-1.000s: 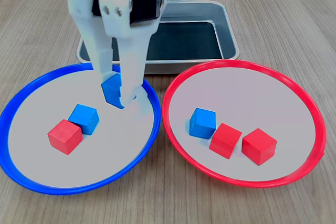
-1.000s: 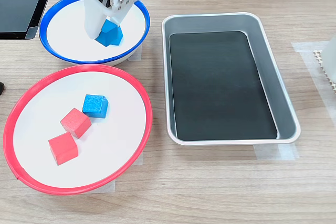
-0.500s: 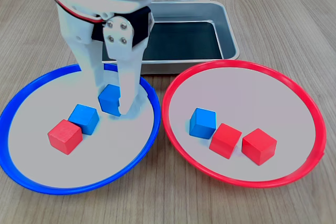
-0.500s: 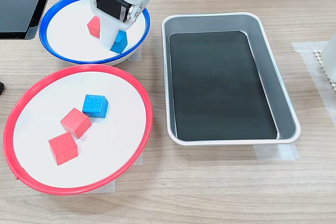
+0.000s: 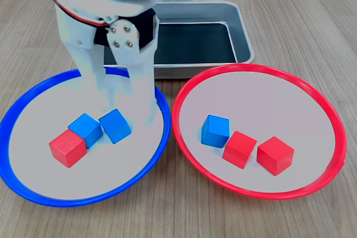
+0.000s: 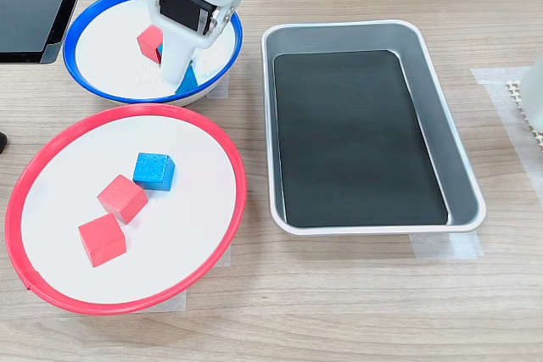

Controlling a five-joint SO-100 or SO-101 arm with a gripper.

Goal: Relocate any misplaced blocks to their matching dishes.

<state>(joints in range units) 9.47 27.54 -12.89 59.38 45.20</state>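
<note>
pincer (image 5: 125,101) spread and empty, blue block (image 5: 115,126) loose just below its tips, so could clip it into red block (image 5: 67,147) when leaving.

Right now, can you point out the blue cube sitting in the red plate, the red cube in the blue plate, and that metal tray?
blue cube (image 5: 215,130), first exterior view, its front face.
red cube (image 5: 67,147), first exterior view, its top face.
metal tray (image 6: 454,158), second exterior view, its right inner wall.

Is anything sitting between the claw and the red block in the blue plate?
Yes. Two blue blocks lie between the claw and the red block, in the blue-rimmed plate.
</note>
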